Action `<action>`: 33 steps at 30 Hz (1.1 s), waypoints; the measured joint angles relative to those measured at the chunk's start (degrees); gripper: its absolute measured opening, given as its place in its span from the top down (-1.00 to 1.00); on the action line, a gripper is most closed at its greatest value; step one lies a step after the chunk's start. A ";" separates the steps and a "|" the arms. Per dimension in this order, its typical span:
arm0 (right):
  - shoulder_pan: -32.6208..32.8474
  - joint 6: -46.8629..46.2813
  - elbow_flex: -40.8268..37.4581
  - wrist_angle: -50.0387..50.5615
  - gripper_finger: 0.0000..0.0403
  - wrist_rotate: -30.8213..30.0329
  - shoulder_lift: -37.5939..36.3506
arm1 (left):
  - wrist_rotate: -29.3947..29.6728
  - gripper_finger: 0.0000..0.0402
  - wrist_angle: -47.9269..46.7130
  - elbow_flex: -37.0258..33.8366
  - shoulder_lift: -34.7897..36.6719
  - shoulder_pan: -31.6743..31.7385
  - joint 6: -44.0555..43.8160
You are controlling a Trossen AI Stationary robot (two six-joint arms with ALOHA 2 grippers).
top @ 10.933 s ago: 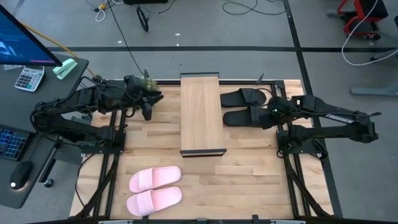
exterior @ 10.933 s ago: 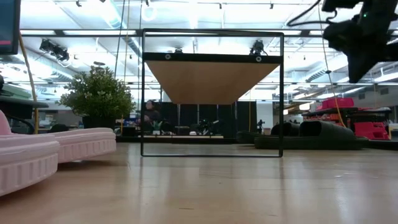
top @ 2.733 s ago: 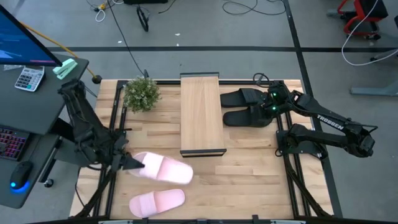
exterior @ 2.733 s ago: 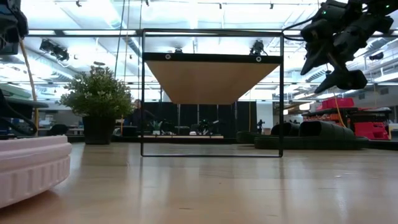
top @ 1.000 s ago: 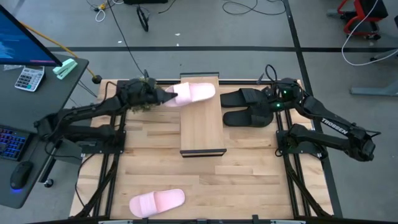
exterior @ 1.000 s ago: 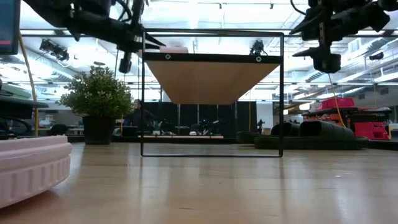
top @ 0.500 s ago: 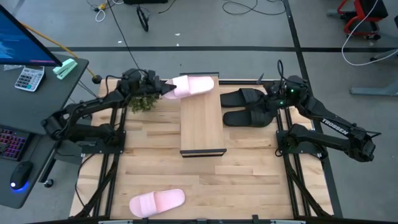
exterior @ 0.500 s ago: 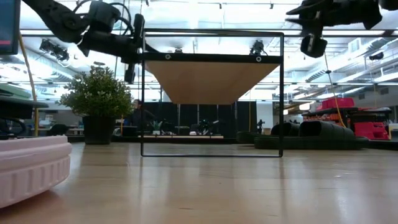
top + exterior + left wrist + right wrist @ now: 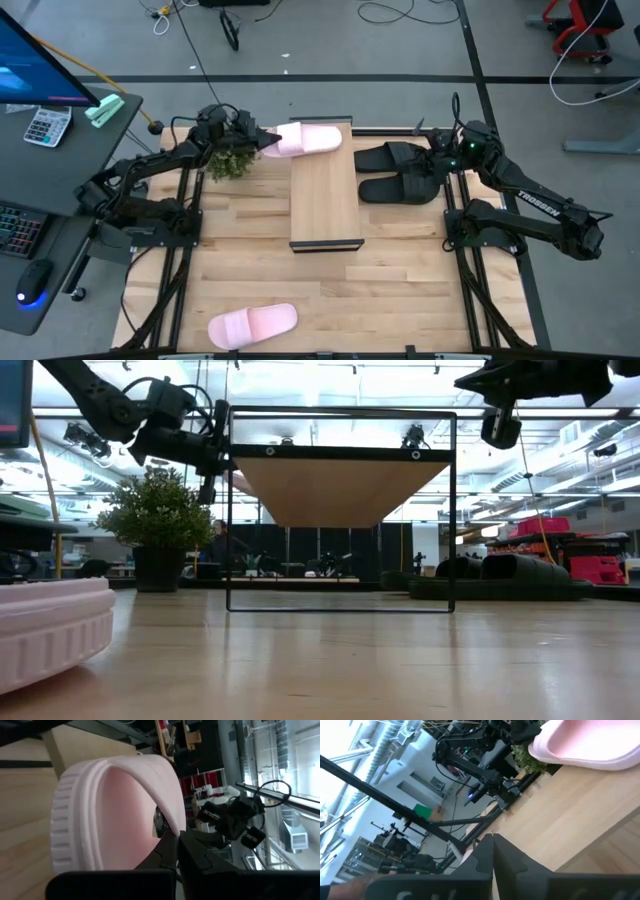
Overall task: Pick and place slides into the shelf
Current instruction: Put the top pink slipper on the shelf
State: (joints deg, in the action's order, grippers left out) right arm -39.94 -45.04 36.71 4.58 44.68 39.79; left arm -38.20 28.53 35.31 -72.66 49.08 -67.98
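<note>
One pale pink slide [image 9: 312, 138] sits at the far left corner of the shelf's wood plank [image 9: 324, 195], held by my left gripper [image 9: 266, 143], which is shut on it. In the left wrist view this slide [image 9: 107, 812] fills the left middle of the picture. The other pink slide [image 9: 252, 323] lies sole down near the table's near edge. Two black slides [image 9: 396, 171] lie side by side right of the shelf. My right gripper [image 9: 455, 152] hovers shut above their right ends and touches nothing. My left gripper holds the pink slide by its left end [image 9: 280, 143], coming level from the table's left, along the slide. In the wrist view the dark fingers [image 9: 169, 847] close on the slide's pink edge [image 9: 172, 831]. Whether the slide rests on the plank I cannot tell.
A small potted plant [image 9: 228, 160] stands just below my left arm, left of the shelf. The shelf's thin black frame [image 9: 229, 510] rises from the slatted tabletop [image 9: 400, 270]. A desk with a calculator and monitor stands beyond the table's left edge.
My left gripper picked up the pink slide near the table's near edge and carried it over the plank's far left corner, still shut on it. My right gripper rose and moved slightly toward the table's left and far edge.
</note>
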 joint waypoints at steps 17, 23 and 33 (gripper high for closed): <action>0.00 -1.08 0.00 0.04 0.98 -2.48 0.04 | -1.05 0.97 5.08 0.00 -5.65 0.58 0.86; 0.02 -1.34 0.00 0.06 0.98 -2.68 0.04 | -1.02 0.97 5.07 0.00 -5.77 2.16 1.46; 0.02 -1.38 0.00 0.04 0.98 -2.70 0.14 | 0.04 0.98 5.29 0.00 -5.77 2.62 1.82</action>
State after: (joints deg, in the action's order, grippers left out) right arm -39.92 -46.41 36.71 4.62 41.98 39.93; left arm -38.16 33.81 35.31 -78.43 51.70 -66.16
